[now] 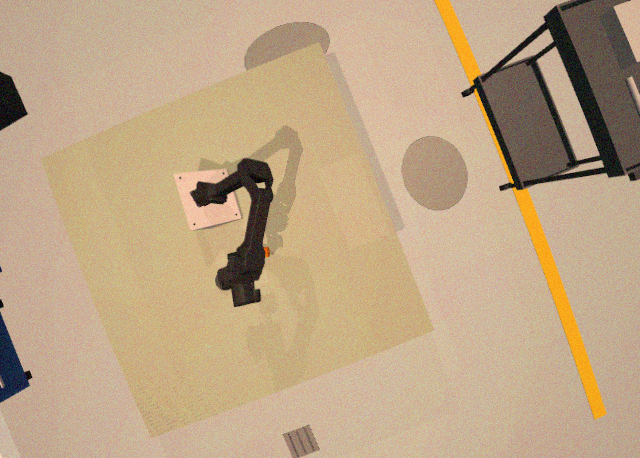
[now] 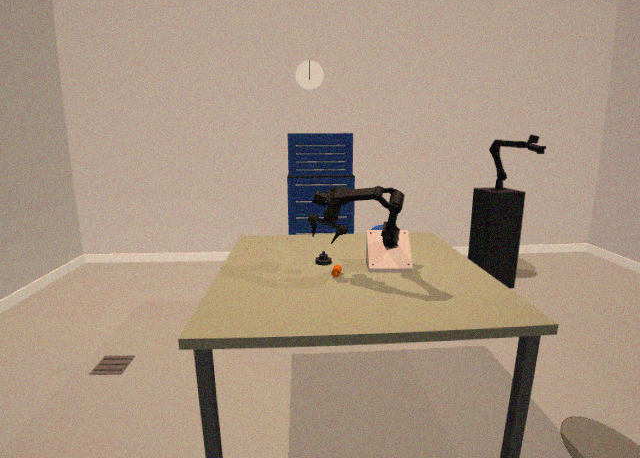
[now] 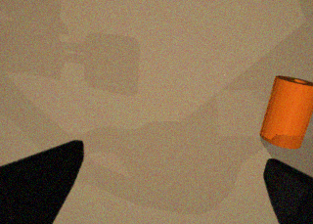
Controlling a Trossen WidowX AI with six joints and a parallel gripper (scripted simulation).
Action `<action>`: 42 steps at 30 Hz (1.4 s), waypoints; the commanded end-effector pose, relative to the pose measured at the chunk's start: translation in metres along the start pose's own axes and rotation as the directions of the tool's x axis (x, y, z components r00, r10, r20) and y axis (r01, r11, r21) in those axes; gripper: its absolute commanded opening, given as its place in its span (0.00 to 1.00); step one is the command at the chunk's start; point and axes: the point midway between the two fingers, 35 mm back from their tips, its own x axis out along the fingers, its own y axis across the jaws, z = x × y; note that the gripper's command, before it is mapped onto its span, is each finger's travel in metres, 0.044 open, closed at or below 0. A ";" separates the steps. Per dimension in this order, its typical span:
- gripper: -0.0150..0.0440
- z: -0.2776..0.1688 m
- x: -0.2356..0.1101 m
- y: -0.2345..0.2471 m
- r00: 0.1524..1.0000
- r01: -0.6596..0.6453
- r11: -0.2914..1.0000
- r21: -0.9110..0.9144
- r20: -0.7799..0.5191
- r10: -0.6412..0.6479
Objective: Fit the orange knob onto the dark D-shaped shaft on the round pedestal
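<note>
1. Square olive table (image 2: 268, 308), matte top on dark legs, carrying everything in play.
2. Blue drawer cabinet (image 2: 320, 156) against the back wall, ribbed front, drawers shut; contents hidden.
3. Black pedestal box (image 2: 495, 226) right of the table, topped by a second small arm (image 2: 504, 151).
4. Dark jointed arm (image 1: 255, 210) bolted to a pale square plate (image 1: 186, 184) with corner screws, reaching out across the table.
5. Gripper (image 2: 324, 230) hovering above the table, pointed fingers spread wide apart, nothing between them.
6. Round dark pedestal (image 2: 323, 259) with its shaft seen only in the exterior view; hidden under the arm from the top.
7. Smooth orange cylindrical knob (image 3: 288, 112) on the table, apart from the pedestal, beside the right finger in the wrist view, hole just visible at its upper end face.
8. From the top, only a sliver of knob (image 1: 266, 251) peeking out beside the arm.
9. From the exterior, knob (image 2: 336, 270) lying just right of and nearer than the pedestal.
</note>
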 end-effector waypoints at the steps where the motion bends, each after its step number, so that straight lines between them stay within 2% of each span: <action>1: 1.00 0.013 0.047 -0.058 0.972 0.237 0.971 0.030 -0.012 -0.237; 4: 1.00 0.019 0.061 -0.083 0.944 0.329 0.943 0.041 -0.015 -0.328; 11: 1.00 0.010 0.062 -0.084 0.944 0.329 0.943 0.041 -0.015 -0.328; 15: 1.00 0.010 0.083 -0.091 0.944 0.329 0.943 0.041 -0.016 -0.328; 42: 1.00 0.009 0.119 -0.102 0.944 0.329 0.943 0.041 -0.016 -0.328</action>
